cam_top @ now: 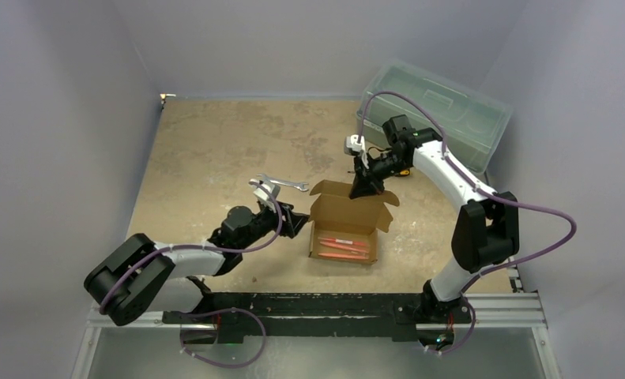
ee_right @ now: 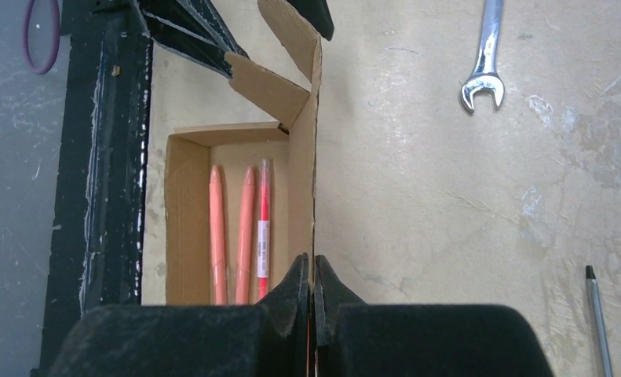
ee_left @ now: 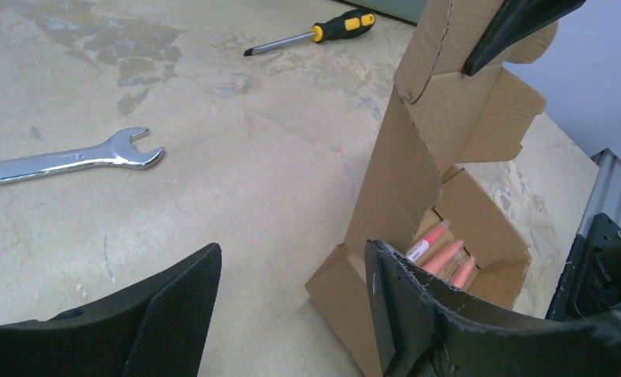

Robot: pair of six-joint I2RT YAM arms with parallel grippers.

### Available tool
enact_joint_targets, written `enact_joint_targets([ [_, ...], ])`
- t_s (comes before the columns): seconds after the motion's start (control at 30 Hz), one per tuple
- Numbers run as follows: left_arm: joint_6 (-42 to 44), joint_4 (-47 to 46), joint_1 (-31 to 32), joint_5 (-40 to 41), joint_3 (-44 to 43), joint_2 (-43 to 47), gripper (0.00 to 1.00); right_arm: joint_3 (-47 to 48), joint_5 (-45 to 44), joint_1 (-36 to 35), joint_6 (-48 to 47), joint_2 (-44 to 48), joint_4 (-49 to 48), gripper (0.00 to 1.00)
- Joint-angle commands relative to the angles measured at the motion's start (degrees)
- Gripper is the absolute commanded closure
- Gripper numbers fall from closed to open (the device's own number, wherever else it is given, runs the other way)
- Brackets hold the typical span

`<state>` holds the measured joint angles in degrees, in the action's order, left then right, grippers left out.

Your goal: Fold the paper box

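Lying on the table: paper box [cam_top: 344,229], between the two arms, well in front of the green-tinted bin [cam_top: 443,110].
Box look: plain brown cardboard; the tray is open upward with three orange pens [ee_right: 244,228] inside. The lid panel stands upright off the far long wall, its end flaps sticking out.
Right gripper [ee_right: 313,271]: clenched on the upright lid's top edge, cardboard pinched between the fingers.
Left gripper [ee_left: 291,267]: jaws spread, holding nothing, at the box's left end; contact cannot be told.
Box axis: the long side runs left to right across the table, and the pens lie along it.
Nearby: wrench [ee_left: 71,161] and screwdriver [ee_left: 315,33], apart from the box.
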<state>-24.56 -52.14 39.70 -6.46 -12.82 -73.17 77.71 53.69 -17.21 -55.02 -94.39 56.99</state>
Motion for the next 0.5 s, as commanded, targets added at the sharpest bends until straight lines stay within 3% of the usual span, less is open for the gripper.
enact_joint_targets([
  [0.0, 2.0, -7.5, -0.4, -4.9, -3.3, -3.2, 0.34, 1.2, 1.2, -0.9, -1.4, 2.7, 0.6, 1.0],
  [0.47, 1.8, -16.1, -0.4, -9.1, -3.9, -12.2, 0.34, 0.7, 0.6, -2.0, -5.8, 4.2, 2.4, 1.0],
])
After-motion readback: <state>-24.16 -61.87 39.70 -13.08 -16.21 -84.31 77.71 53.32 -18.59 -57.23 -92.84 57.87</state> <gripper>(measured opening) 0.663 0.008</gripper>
